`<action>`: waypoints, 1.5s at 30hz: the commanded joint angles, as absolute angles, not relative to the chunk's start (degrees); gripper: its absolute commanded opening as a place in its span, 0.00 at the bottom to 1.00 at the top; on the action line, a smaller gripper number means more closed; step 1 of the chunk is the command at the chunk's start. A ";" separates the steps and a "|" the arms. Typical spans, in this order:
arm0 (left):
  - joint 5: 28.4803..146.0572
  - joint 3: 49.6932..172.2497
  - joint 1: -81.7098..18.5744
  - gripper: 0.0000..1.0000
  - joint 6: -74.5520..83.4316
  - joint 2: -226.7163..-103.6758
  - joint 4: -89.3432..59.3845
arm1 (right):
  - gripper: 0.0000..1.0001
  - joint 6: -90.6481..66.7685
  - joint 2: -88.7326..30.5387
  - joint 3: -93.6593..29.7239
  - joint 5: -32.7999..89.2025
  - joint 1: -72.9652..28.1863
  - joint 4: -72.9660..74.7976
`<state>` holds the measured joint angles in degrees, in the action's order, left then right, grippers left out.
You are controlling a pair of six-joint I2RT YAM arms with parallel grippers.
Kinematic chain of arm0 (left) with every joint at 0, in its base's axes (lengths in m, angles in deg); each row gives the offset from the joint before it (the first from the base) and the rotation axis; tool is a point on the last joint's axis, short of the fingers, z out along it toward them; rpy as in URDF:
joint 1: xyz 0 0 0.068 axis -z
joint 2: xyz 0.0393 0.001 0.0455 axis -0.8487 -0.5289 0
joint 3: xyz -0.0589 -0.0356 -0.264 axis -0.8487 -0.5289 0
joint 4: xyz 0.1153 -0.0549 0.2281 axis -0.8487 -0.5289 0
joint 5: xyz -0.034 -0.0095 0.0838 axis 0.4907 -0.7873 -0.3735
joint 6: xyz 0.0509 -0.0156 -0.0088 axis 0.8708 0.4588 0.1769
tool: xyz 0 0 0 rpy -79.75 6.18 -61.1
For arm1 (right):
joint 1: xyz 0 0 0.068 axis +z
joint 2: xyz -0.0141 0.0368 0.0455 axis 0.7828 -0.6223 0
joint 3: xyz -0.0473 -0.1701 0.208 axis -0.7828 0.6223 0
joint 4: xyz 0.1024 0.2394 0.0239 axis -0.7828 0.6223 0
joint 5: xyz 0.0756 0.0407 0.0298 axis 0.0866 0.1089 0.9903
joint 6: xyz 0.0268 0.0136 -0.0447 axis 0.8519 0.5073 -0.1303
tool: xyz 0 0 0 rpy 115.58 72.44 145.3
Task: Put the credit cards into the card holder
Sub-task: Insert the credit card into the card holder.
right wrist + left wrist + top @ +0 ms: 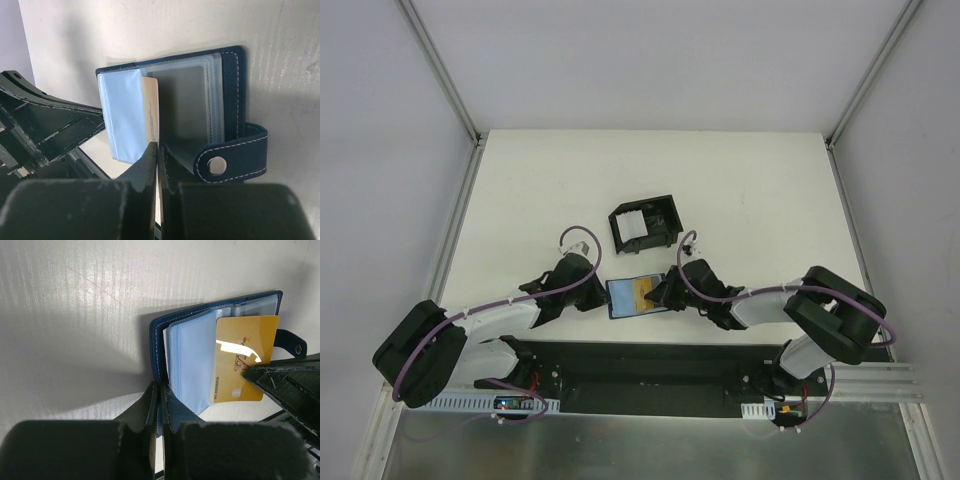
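Your left claw (159,405): pinched shut on holder (190,355) cover edge, seemingly keeping it open. Your right claw (156,152): shut, apparently on gold card (242,345) edge. Card partly inside holder's clear sleeve. Holder flat on surface (75,315), between both claws. Card stiff, slick, light: grip outer edge. Sleeves soft, likely buckle. Tight beside holder; bare surface beyond it, before box (645,222).
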<state>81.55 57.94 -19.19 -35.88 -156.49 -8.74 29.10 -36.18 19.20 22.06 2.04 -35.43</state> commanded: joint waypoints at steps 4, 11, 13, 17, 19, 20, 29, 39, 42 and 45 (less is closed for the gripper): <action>81.20 57.52 -19.66 0.00 -35.40 -157.29 -11.46 | 0.00 29.32 -39.33 18.36 23.72 2.27 -29.74; 80.94 57.35 -19.66 0.00 -35.48 -156.94 -11.55 | 0.00 31.34 -40.75 18.09 26.45 2.27 -31.14; 80.77 57.09 -19.66 0.00 -35.66 -156.76 -11.63 | 0.00 31.34 -40.39 18.44 26.27 2.27 -31.06; 80.85 57.26 -19.75 0.00 -35.57 -156.85 -11.46 | 0.00 30.73 -42.05 17.40 27.85 2.27 -31.93; 81.03 57.26 -19.75 0.00 -35.48 -157.03 -11.37 | 0.00 30.29 -43.81 15.37 29.52 2.54 -32.02; 81.20 57.26 -19.75 0.00 -35.48 -157.03 -11.28 | 0.00 30.29 -44.43 14.93 29.79 3.06 -32.63; 81.03 56.56 -19.75 0.00 -35.75 -155.62 -11.28 | 0.28 26.96 -40.23 14.49 25.58 3.06 -28.44; 81.56 57.35 -19.75 0.00 -34.96 -156.15 -11.28 | 0.45 17.28 -37.66 5.88 21.69 2.89 -11.46; 81.82 57.43 -19.75 0.00 -34.78 -156.24 -11.11 | 0.45 16.14 -40.38 3.42 23.37 3.24 -10.67; 81.91 57.35 -19.75 0.00 -34.61 -155.97 -11.11 | 0.45 16.14 -42.41 1.83 25.13 3.50 -11.19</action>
